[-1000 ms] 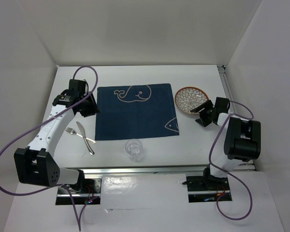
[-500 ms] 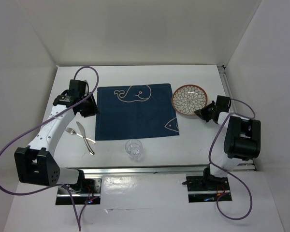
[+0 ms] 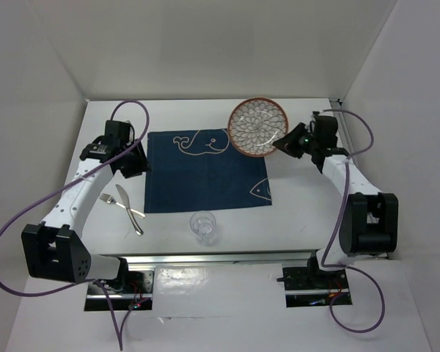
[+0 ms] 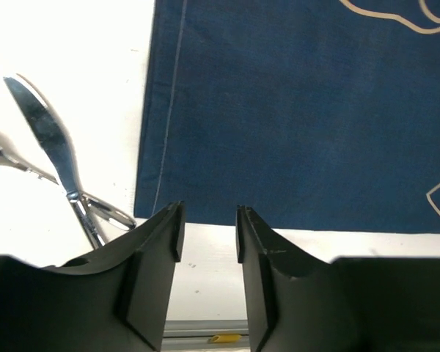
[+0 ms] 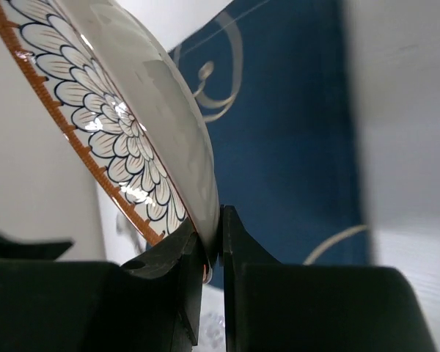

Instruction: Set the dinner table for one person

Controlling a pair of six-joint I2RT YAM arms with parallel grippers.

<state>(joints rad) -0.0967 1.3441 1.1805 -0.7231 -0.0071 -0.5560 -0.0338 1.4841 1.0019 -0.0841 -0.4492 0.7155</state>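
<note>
While my right end effector point(image 5: 211, 246) pinches the rim of the stiff, probably slippery and breakable plate point(image 3: 257, 127), tilted near the far edge of the rigid, immovable worktop point(image 3: 301, 213), my left end effector point(image 4: 207, 220) hangs part-open and empty near its left edge.

Plain white walls point(image 3: 205, 44) close in the back and both sides of the matte white dinner table point(image 3: 191, 117), a metal rail point(image 3: 235, 256) runs along its near edge, and the soft, even light seems to come from above.
</note>
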